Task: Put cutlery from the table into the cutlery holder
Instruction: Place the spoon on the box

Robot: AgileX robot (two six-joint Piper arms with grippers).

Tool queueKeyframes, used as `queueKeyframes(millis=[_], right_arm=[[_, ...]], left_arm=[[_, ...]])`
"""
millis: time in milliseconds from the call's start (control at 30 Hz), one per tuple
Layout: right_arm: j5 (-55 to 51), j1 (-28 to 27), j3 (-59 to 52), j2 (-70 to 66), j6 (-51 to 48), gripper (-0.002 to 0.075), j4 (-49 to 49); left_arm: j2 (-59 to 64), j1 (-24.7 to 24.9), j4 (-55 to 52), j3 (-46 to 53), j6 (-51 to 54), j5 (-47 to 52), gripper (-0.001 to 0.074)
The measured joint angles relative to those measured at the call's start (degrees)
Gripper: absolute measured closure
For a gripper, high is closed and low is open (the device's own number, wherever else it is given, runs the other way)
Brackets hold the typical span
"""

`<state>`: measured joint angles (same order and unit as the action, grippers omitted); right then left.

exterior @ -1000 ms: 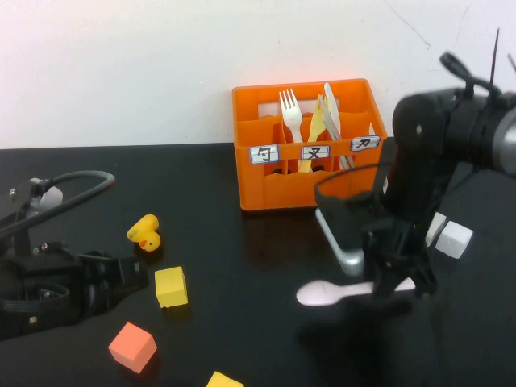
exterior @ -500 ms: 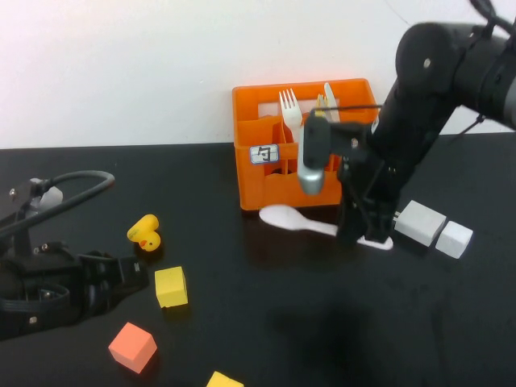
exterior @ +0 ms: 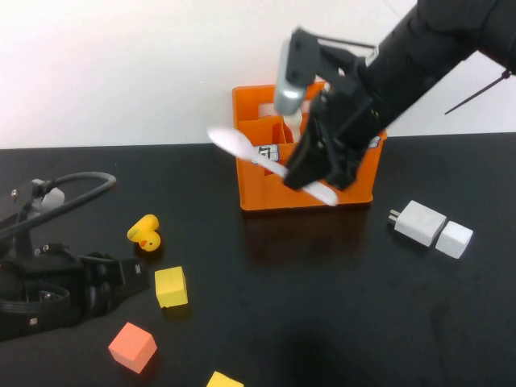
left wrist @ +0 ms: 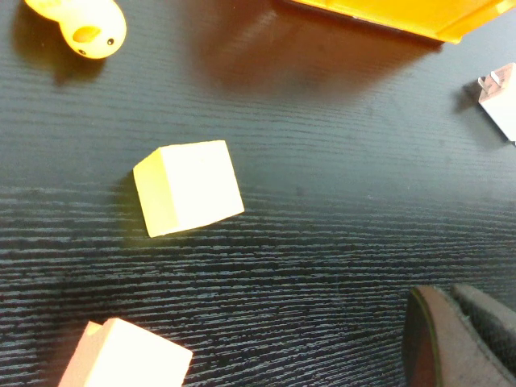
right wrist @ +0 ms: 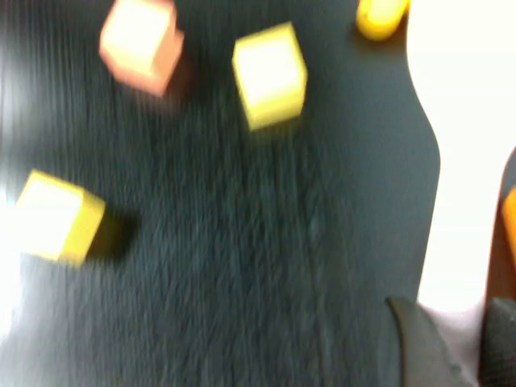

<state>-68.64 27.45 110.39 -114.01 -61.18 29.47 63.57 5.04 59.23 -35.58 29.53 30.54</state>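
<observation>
My right gripper [exterior: 313,179] is shut on the handle of the white plastic spoon [exterior: 242,147]. It holds the spoon in the air, tilted, just in front of the orange cutlery holder [exterior: 256,192]. The spoon's bowl points up and left, past the holder's left corner. In the right wrist view the spoon [right wrist: 451,121] runs out from between the fingers [right wrist: 419,343] above the table. Forks and yellowish utensils in the holder are mostly hidden behind the arm. My left gripper [exterior: 122,278] is held shut and empty above the table [exterior: 322,306] at the front left; it also shows in the left wrist view [left wrist: 455,343].
A yellow duck [exterior: 144,232], a yellow cube [exterior: 170,287], an orange cube [exterior: 131,347] and another yellow cube [exterior: 223,380] lie at the front left. A white charger [exterior: 419,222] and a white block [exterior: 454,239] lie to the right of the holder.
My right gripper has lifted the spoon off the table and carried it up and back to the front of the holder. The left arm has not moved.
</observation>
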Motion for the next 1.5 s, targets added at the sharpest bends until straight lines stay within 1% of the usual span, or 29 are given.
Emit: queueKeyframes(millis=[100, 200, 333, 500, 633, 1067, 1500], right_arm=[[4.63, 0.00, 0.37, 0.00, 0.00, 0.0563, 3.51], [11.51, 0.00, 0.46, 0.00, 0.00, 0.0563, 6.64], [24.32, 0.00, 0.46, 0.00, -0.11, 0.0563, 10.86], [37.62, 0.00, 0.46, 0.00, -0.11, 0.0563, 17.61], [43.28, 0.00, 0.46, -1.47, -0.18, 0.0563, 23.48], [44.64, 0.00, 0.17, -11.98, -0.99, 0.0563, 30.41], [45.88, 0.00, 0.13, -15.18, -2.95, 0.0563, 31.82]], left_arm=[[0.00, 0.00, 0.00, 0.00, 0.00, 0.00, 0.0736], [0.00, 0.00, 0.00, 0.00, 0.00, 0.00, 0.0736], [0.00, 0.00, 0.00, 0.00, 0.00, 0.00, 0.0736], [0.00, 0.00, 0.00, 0.00, 0.00, 0.00, 0.0736], [0.00, 0.00, 0.00, 0.00, 0.00, 0.00, 0.0736], [0.00, 0.00, 0.00, 0.00, 0.00, 0.00, 0.0736], [0.00, 0.00, 0.00, 0.00, 0.00, 0.00, 0.0736]])
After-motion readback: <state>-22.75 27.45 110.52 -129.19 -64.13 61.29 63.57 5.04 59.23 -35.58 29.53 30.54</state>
